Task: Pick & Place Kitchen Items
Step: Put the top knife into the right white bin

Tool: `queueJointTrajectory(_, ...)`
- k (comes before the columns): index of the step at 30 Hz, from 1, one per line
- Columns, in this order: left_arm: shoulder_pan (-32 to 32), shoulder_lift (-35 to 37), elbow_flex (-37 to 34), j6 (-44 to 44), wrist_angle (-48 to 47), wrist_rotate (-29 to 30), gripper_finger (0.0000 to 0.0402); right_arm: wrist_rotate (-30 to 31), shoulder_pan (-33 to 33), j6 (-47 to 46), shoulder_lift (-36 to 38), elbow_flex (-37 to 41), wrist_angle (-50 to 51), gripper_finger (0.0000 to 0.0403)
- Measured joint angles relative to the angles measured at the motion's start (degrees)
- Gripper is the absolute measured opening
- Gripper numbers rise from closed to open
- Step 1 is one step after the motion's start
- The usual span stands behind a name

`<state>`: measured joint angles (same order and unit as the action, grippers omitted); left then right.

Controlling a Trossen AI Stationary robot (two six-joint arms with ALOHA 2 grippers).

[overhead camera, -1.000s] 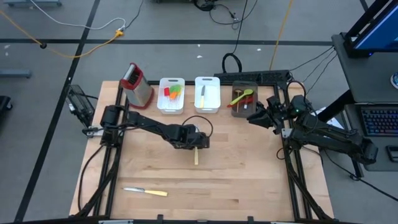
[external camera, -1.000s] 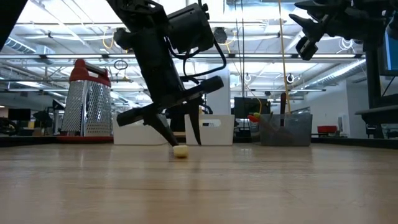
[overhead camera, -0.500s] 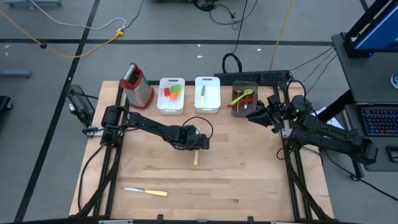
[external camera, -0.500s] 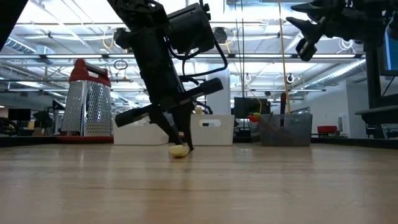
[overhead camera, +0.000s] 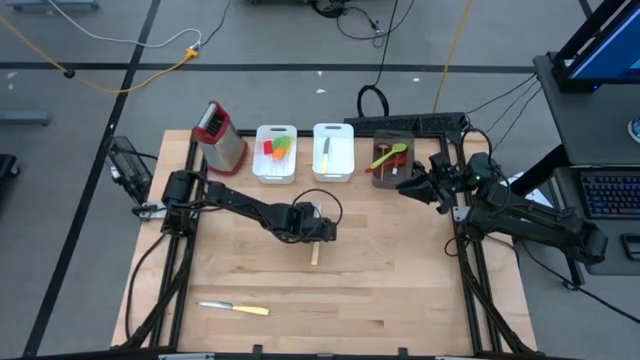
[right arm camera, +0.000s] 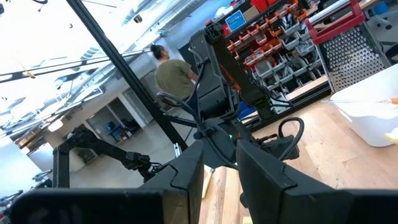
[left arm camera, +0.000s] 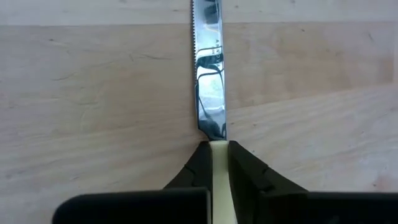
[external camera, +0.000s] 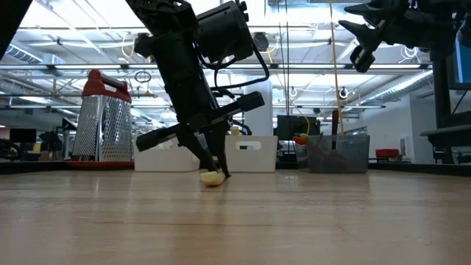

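Observation:
A cream-handled knife (left arm camera: 209, 81) lies on the wooden table near its middle, and my left gripper (left arm camera: 216, 149) stands over it, shut on its handle. In the high view the handle's free end (overhead camera: 315, 254) sticks out from under that gripper (overhead camera: 317, 234) toward the near edge. A second cream-handled knife (overhead camera: 235, 309) lies flat near the front left. My right gripper (overhead camera: 413, 187) hangs raised at the table's right, by the dark bin, open with nothing between its fingers (right arm camera: 186, 171). My left gripper pinches the knife's cream handle (left arm camera: 218, 169) between its two fingers (left arm camera: 200, 163), right behind the blade. The fingers come from above, slanting steeply down, one on each side of the handle. The blade lies flat on the wood, and the handle's end (external camera: 212, 178) rests on the table.
Along the far edge stand a steel grater with a red top (overhead camera: 222, 135), a white bin (overhead camera: 258, 160) with coloured spatulas, a white bin (overhead camera: 345, 150) with a knife, and a dark bin (overhead camera: 398, 176) with a green and a red spoon. A person shows in the room behind.
My left gripper has shut on the knife's handle: a second ago its fingers stood apart on either side of it, and now they meet it. The arm has stayed in place and the knife still lies on the table.

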<state>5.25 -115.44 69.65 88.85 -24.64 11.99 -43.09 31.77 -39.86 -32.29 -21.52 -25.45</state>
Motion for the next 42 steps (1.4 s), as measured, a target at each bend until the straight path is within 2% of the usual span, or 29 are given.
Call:
queueJointTrajectory(13,-0.34,1.44,-0.03,-1.72,-0.26,-0.33,0.0017,-0.12,0.01,0.07,0.00,0.00,0.00,0.0091)
queueJointTrajectory(16,-0.34,2.61,-0.12,-1.86,-0.43,0.46,0.0017,-0.13,0.00,0.17,-0.02,0.00,0.00,0.0091)
queueJointTrajectory(20,-0.75,3.92,-0.36,-2.63,-1.85,4.54,0.0017,-0.14,0.01,0.20,-0.02,0.00,0.00,0.0091)
queueJointTrajectory(25,-1.15,4.39,-0.25,-2.65,-0.56,3.43,0.0017,-0.20,0.01,0.22,-0.02,0.00,0.00,0.0091)
queueJointTrajectory(32,-1.31,4.41,-0.16,-3.17,6.21,2.51,0.0017,-0.20,0.02,0.22,-0.02,0.00,0.00,0.0091)
queueJointTrajectory(42,-2.42,7.75,-0.01,-9.03,26.40,0.96,0.0017,-0.20,0.00,0.44,-0.04,0.00,0.00,0.0091)
